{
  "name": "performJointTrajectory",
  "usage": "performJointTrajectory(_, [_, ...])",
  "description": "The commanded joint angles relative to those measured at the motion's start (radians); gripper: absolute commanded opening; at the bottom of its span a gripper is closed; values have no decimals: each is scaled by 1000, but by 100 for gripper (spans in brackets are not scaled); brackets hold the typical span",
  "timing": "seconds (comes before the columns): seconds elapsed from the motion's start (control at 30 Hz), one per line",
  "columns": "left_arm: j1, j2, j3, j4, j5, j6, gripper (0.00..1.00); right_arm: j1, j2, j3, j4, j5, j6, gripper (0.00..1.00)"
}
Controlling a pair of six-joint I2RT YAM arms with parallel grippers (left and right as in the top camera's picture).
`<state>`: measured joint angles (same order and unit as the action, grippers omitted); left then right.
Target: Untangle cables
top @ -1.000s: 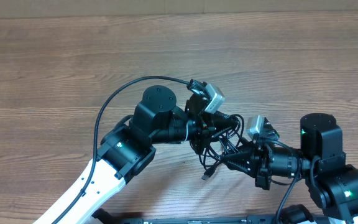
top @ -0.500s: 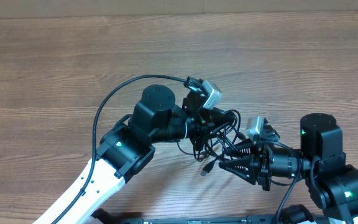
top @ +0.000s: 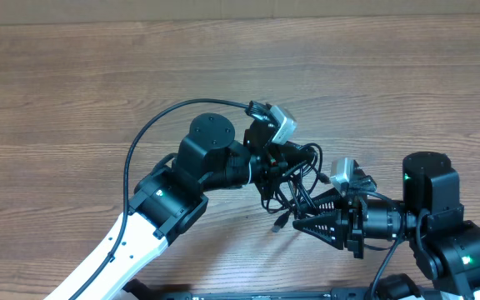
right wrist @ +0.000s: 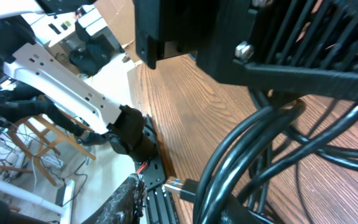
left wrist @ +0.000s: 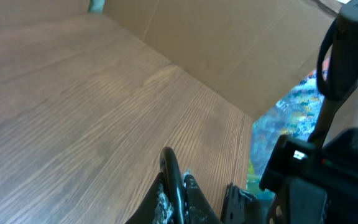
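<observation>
A wood-grain tabletop (top: 65, 92) stretched bare across the far and left parts of the scene. From the near left edge the left arm (top: 161, 204) rose in a white link and black joints and reached to the right, towards the middle of the tabletop. At its end the left gripper (top: 275, 169) was clenched, its jaws pressed together on strands of the cables (top: 300, 185). The left wrist view showed the same closed gripper (left wrist: 173, 200) with a thin black loop standing up from between its fingers, over the tabletop (left wrist: 73, 106) and before a cardboard wall (left wrist: 229, 43). The cables formed one tangled black bunch just right of the left gripper, in the gap between the two grippers, and their loops hung down towards the near side. One plug tip (top: 278, 225) dangled at the near left edge of the bunch. Just right of that tip, the right gripper (top: 298, 223) pointed left into the lower loops. In the right wrist view several strands of the cables (right wrist: 247, 155) crossed close before its camera. Its jaws stood part open and pinched no strand. Behind it, the right arm (top: 430, 196) sat at the near right corner.
</observation>
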<state>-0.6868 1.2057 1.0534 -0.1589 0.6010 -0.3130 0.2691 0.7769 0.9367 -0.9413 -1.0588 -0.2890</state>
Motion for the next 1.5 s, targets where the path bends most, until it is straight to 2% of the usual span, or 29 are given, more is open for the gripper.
performJointTrajectory(0.0, [-3,-2,9,56,43,-38,4,6,-11,20,7,-46,-4,31])
performJointTrajectory(0.17, [-37,-2,9,124,99,-69,4,6,-11,20,25,-43,-4,35])
performJointTrajectory(0.43, [-61,-2,9,103,95,-69,4,6,-11,20,116,-43,-3,36])
performJointTrajectory(0.47, [-61,-2,9,101,95,-69,4,6,-11,20,128,-43,-3,31])
performJointTrajectory(0.53, [-61,-2,9,100,94,-69,4,6,-11,20,145,-43,-3,4])
performJointTrajectory(0.6, [-59,-2,9,96,74,-69,4,6,-11,20,144,-47,0,4])
performJointTrajectory(0.7, [-58,-2,9,37,-89,-74,4,6,-11,20,140,-105,0,4])
performJointTrajectory(0.77, [-55,-2,9,-15,-232,-127,4,6,-11,20,140,-131,0,4])
performJointTrajectory(0.93, [3,-2,9,-143,-526,-349,4,6,-12,20,139,-159,0,4])
performJointTrajectory(1.03, [71,-2,9,-211,-599,-500,4,6,-16,20,132,-159,-1,4])
performJointTrajectory(1.17, [189,-2,9,-280,-583,-657,4,6,-18,20,125,-159,-1,4])
performJointTrajectory(1.23, [240,-2,9,-288,-533,-681,4,6,-18,20,124,-158,-1,4])
performJointTrajectory(1.37, [330,-2,9,-260,-342,-628,4,6,-17,20,113,-93,0,4])
performJointTrajectory(1.47, [360,-2,9,-212,-196,-476,4,6,-17,20,68,17,0,5])
